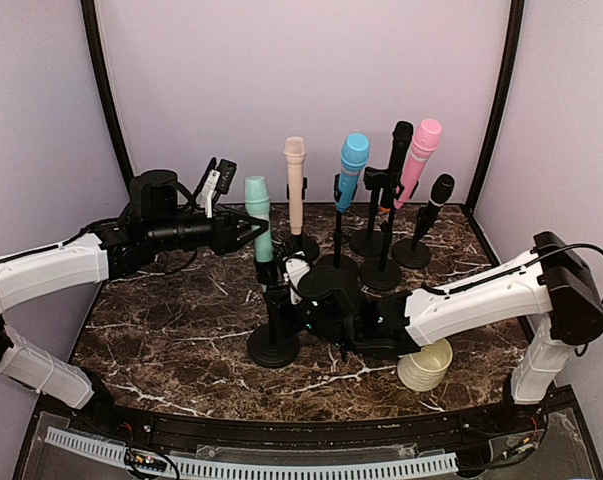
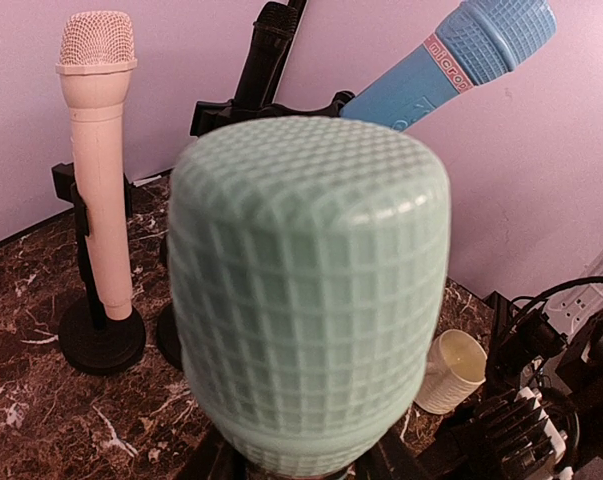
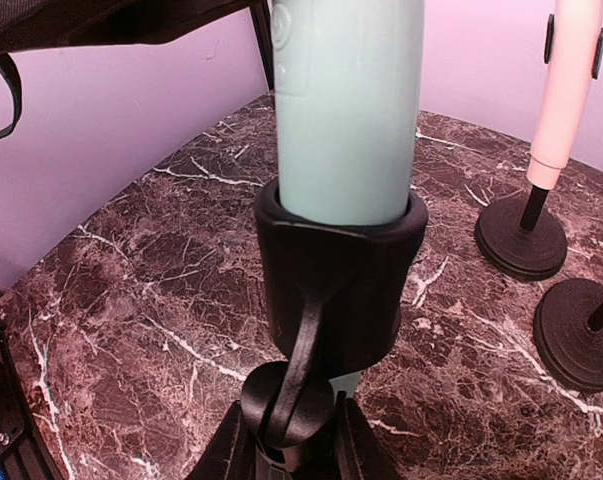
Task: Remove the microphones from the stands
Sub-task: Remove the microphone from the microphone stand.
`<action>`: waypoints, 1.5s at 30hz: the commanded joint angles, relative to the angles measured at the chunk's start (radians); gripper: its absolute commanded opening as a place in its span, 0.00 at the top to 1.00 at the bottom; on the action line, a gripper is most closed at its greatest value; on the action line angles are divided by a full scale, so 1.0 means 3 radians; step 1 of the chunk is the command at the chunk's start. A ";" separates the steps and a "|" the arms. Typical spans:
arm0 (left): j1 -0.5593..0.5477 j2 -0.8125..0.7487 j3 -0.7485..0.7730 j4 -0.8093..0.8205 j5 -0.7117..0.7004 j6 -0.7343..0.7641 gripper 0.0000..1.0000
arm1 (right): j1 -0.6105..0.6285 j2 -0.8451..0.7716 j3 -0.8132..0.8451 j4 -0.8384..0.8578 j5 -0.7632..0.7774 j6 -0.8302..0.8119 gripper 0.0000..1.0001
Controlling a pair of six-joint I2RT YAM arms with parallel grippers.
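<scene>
The mint-green microphone (image 1: 258, 218) stands upright in the clip of a black stand (image 1: 273, 348) near the middle of the table. My left gripper (image 1: 249, 234) reaches in from the left and is shut on the microphone's body. In the left wrist view the mesh head (image 2: 309, 290) fills the frame, with dark fingers (image 2: 213, 462) just showing beneath it. My right gripper (image 1: 297, 300) is shut on the stand's post below the clip. In the right wrist view the microphone's body (image 3: 346, 100) sits in the black clip (image 3: 341, 285), and my fingers (image 3: 229, 452) flank the joint under it.
Behind stand several more microphones on stands: a beige one (image 1: 295, 185), a blue one (image 1: 352, 170), a black one (image 1: 398, 150), a pink one (image 1: 419, 160) and a small black one (image 1: 437, 195). A cream ribbed cup (image 1: 424, 365) sits under my right forearm.
</scene>
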 commanded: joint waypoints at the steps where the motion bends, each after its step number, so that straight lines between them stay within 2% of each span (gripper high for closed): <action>1: 0.0105 -0.0282 0.0390 0.0895 -0.0089 -0.0183 1.00 | 0.0109 0.0253 -0.0233 -0.0896 -0.0246 0.0258 1.00; 4: 0.0106 -0.0255 0.0364 0.0875 0.0002 -0.0175 1.00 | 0.0107 0.0162 -0.0234 -0.0886 -0.0218 0.0254 1.00; 8: 0.0106 -0.0210 0.0305 0.0769 0.0362 -0.0046 1.00 | 0.0108 -0.0025 -0.0163 -0.0829 -0.0202 0.0173 1.00; 9: 0.0106 -0.0207 0.0284 0.0751 0.0499 -0.0018 1.00 | 0.0106 -0.0063 -0.0128 -0.0807 -0.0206 0.0148 0.97; 11: 0.0101 -0.0207 0.0181 0.0799 0.0680 0.0010 1.00 | 0.0108 -0.0130 -0.0063 -0.0760 -0.0216 0.0105 0.86; 16: 0.0096 -0.0262 -0.0038 0.0911 0.0909 0.0014 1.00 | 0.0109 -0.0327 0.0028 -0.0621 -0.0220 0.0062 0.49; 19: 0.0069 -0.0268 -0.0119 0.0956 0.1053 -0.0030 1.00 | 0.0109 -0.0458 0.0008 -0.0602 -0.0199 0.0073 0.37; 25: 0.0022 -0.0298 -0.0296 0.0957 0.1211 -0.0090 1.00 | 0.0109 -0.0843 -0.0199 -0.0683 -0.0026 0.0202 0.23; 32: -0.0038 -0.0291 -0.0511 0.0958 0.1164 -0.0054 1.00 | 0.0084 -0.1214 -0.0399 -0.0730 -0.0033 0.0260 0.12; 38: -0.0079 -0.0110 -0.0472 0.0897 0.1616 0.0061 1.00 | -0.0129 -0.1370 -0.0556 -0.0528 -0.0569 0.0244 0.10; 45: -0.0157 0.0153 -0.0284 0.0602 0.2097 0.0309 1.00 | -0.0460 -0.1735 -0.0943 0.0229 -0.1332 0.0225 0.08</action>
